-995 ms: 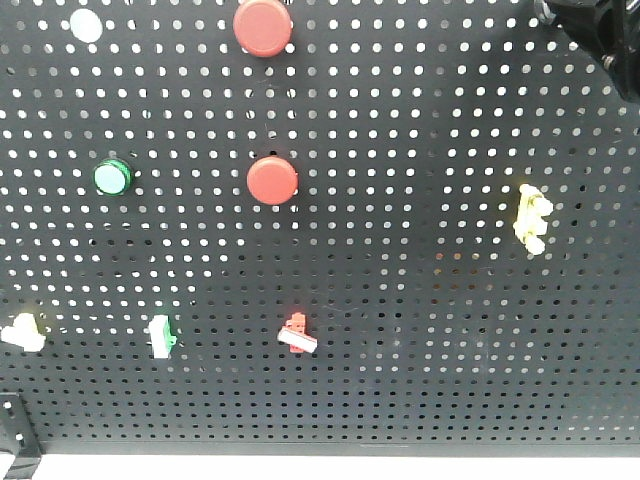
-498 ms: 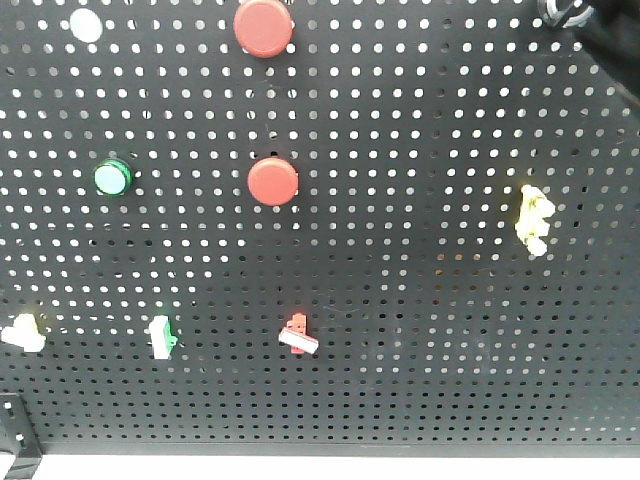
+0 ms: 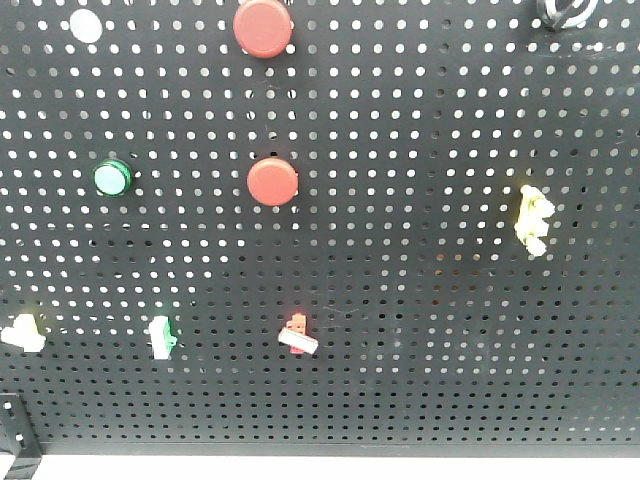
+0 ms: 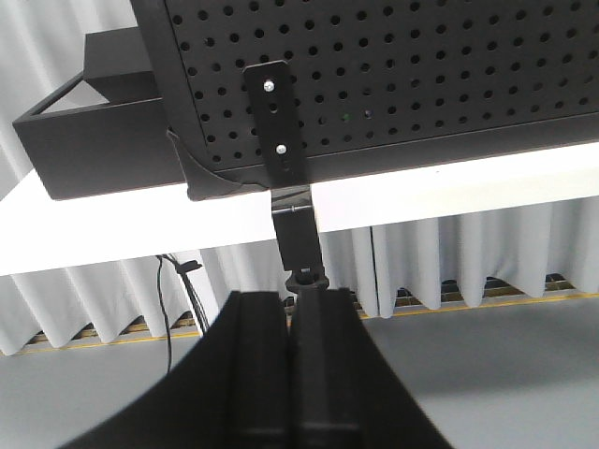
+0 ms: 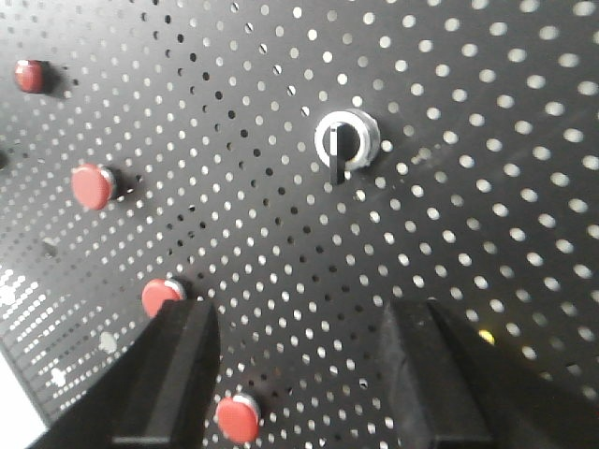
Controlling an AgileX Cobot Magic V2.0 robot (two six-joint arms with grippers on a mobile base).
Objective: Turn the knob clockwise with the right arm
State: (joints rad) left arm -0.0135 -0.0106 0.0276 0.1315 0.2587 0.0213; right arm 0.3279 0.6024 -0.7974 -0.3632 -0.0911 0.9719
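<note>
In the right wrist view the knob [image 5: 344,142] is black with a pale ring and sits on the black pegboard [image 5: 468,215]. Its short pointer handle hangs straight down. My right gripper [image 5: 301,323] is open and empty, below the knob and well apart from it, with its two dark fingers [image 5: 182,374] spread wide. In the front view only the knob's lower edge [image 3: 563,12] shows, at the top right corner, and the right arm is out of view. My left gripper [image 4: 292,301] is shut on nothing, below the board's lower edge.
Two red push-buttons [image 3: 263,26] [image 3: 272,181], a green lamp [image 3: 111,177] and a white lamp [image 3: 86,24] sit on the board. A yellow clip [image 3: 533,218] and small toggle switches [image 3: 298,335] sit lower down. A bracket [image 4: 277,122] fixes the board to a white table [image 4: 440,182].
The dark right arm at the top right corner of the front view has drawn back out of frame. This has uncovered the knob's lower edge.
</note>
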